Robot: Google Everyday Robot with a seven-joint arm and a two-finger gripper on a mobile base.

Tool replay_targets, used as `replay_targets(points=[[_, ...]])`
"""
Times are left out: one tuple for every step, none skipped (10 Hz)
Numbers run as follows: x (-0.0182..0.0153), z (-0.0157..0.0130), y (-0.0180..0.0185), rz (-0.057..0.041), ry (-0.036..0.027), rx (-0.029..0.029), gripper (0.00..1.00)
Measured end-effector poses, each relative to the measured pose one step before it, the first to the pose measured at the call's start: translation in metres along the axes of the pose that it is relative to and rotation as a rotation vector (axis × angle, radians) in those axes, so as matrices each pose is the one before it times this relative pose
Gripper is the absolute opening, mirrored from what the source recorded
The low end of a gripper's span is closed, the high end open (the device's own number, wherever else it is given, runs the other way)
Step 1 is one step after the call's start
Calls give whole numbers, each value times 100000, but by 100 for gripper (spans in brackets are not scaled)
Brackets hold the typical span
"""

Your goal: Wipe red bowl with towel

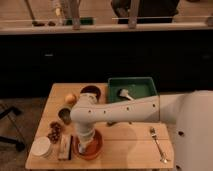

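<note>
White, smooth, rounded arm (120, 111), thick and tubular, with a bulbous elbow at nine o'clock. Broad pale body shell (192, 130) at four o'clock. Gripper (83, 146) at seven o'clock, pale grey, low over the table.

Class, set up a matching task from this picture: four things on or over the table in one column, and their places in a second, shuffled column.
Things:
1. gripper
2. fork
3. green bin
4. white cup

Places:
A. front left corner of the table
B. down in the red bowl
C. right side of the table
D. back right of the table

Pairs: 1-B, 2-C, 3-D, 4-A
</note>
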Motion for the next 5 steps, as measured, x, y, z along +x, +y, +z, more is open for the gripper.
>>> replay_targets(points=[[838, -118, 738, 1863, 560, -441, 4], [1576, -355, 1151, 3804, 1103, 17, 4], [783, -212, 433, 2026, 530, 196, 4], [1140, -252, 570, 2925, 649, 346, 4], [922, -168, 171, 2777, 628, 342, 4]])
